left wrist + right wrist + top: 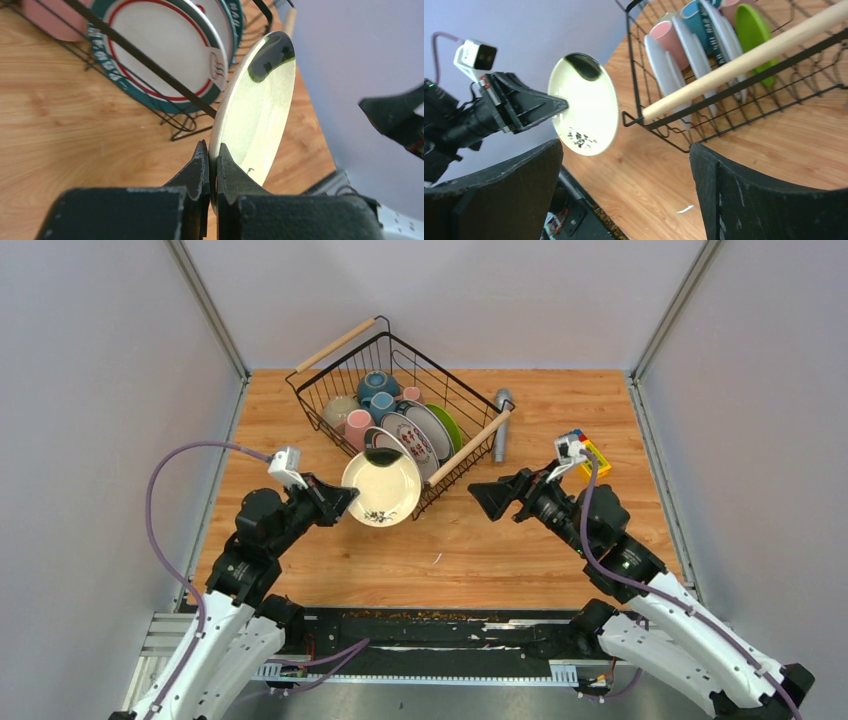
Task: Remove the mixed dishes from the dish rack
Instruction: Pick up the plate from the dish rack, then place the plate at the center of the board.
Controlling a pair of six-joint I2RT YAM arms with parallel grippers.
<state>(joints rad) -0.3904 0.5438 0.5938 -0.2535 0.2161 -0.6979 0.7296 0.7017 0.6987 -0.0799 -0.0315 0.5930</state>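
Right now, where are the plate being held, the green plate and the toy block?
held plate (382, 488), top view, middle of its cream face.
green plate (751, 31), right wrist view, its flat green face inside the basket.
toy block (597, 457), top view, its yellow top.

You have a cream plate (381, 488) with dark markings at its rim tilted in the air just outside the black wire rack's (470, 447) near corner, while inside it patterned white plates (412, 437), a green plate (449, 425), mugs (357, 426) and bowls (378, 383) sit packed together.

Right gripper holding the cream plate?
No, the right gripper is open and empty; the left gripper pinches the plate by its rim.
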